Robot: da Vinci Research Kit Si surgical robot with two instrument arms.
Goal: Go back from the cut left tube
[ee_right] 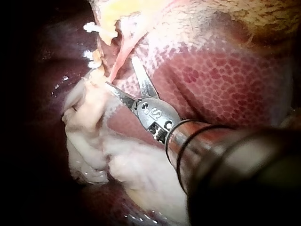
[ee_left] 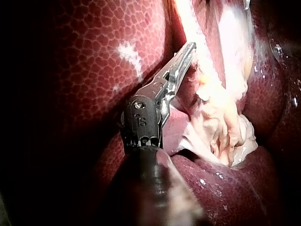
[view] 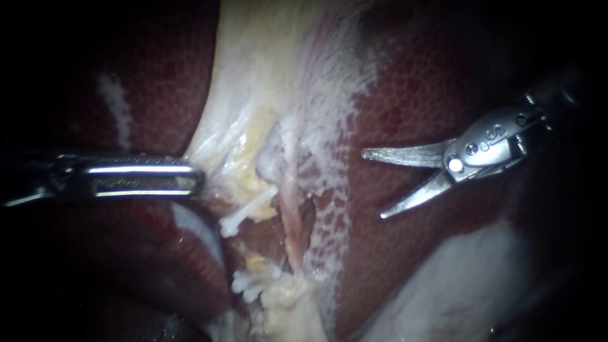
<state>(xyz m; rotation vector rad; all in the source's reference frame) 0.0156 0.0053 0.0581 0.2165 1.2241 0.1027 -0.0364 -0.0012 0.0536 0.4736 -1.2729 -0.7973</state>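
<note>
Right instrument (view: 373, 185), blades apart & empty, over liver (view: 405, 101), well apart from cut left tube (view: 259, 204) w/ white clips (view: 244, 216) at centre; left instrument (view: 190, 177) beyond, clamped on pale tissue (view: 218, 145). Retreat looks near done; next: pull straight back

Our left instrument (view: 197, 179) ends in long, straight silver jaws, slotted down the middle and finely toothed, hinged on a dark wrist piece with a small round screw and a black shaft behind. Our right instrument (view: 373, 183) carries two curved, tapering grey blades pinned by a bright round rivet to a silver, stamped wrist piece, and its glossy collar bears thin dark rings.
</note>
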